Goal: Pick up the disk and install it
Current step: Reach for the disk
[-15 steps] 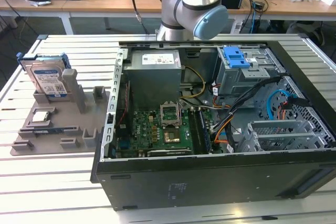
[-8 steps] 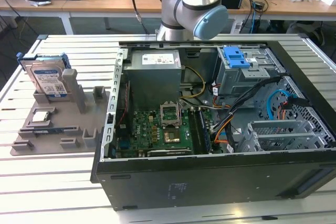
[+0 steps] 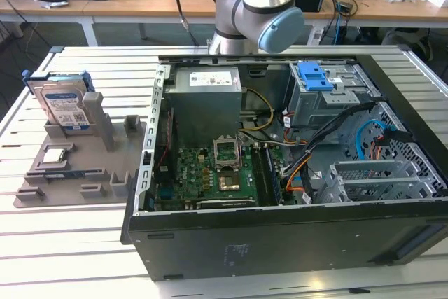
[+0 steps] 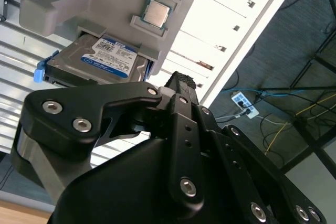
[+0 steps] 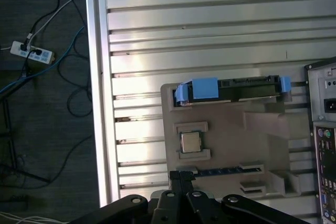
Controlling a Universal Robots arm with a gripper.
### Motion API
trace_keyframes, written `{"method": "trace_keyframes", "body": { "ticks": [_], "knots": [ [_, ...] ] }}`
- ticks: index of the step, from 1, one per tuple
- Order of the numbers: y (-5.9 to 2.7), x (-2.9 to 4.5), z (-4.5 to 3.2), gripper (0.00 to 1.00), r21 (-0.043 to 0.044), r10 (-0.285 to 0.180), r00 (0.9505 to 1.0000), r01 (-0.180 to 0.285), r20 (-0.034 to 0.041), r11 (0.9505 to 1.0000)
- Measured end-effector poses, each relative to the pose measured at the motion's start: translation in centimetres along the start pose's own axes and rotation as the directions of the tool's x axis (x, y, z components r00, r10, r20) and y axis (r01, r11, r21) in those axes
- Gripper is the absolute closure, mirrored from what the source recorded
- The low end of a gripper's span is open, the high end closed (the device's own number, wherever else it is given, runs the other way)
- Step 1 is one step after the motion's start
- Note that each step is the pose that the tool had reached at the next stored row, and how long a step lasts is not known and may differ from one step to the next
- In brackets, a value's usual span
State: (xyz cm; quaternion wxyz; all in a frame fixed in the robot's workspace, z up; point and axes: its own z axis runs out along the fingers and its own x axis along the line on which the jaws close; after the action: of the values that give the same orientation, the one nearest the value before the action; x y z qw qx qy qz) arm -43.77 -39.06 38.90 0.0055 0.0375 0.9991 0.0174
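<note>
We find the disk [image 3: 66, 106] not yet picked up. It stands on its short edge in a slot at the far end of a grey holder tray [image 3: 70, 190], which lies on the slatted metal table [image 3: 70, 264] at the exterior view's left of the open computer case [image 3: 280, 243]. Its white-and-blue label faces the exterior camera, and its blue bracket [image 3: 85, 78] runs along the upper edge and down the sides. In the first wrist view we see the disk [image 5: 247, 85] edge-on from above, with a blue tab at each end. In the second wrist view the disk [image 4: 107, 59] shows its label face, tucked against the tray. A small square processor chip [image 3: 56, 155] lies flat in its own recess of the same tray, apart from the disk, and appears in both wrist views. The gripper [image 5: 181, 174] appears in both wrist views above the tray. Its jaws are drawn together with no gap that we can make out and nothing between them, and it is clear of the disk, touching neither it nor the bracket. In the exterior view the arm [image 3: 259, 12] rises behind the case. Inside the case lies the green motherboard [image 3: 203, 173], and towards the exterior view's right there is a grey drive cage [image 3: 329, 99] with a blue latch piece [image 3: 315, 76] on top.
</note>
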Motion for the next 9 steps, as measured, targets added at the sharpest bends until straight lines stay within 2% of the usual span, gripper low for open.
{"method": "trace_keyframes", "body": {
  "ticks": [9],
  "knots": [
    [0.20,-0.21,0.08,0.89,0.0019,0.000,1.0000,0.000,0.0000,1.0000]
  ]
}}
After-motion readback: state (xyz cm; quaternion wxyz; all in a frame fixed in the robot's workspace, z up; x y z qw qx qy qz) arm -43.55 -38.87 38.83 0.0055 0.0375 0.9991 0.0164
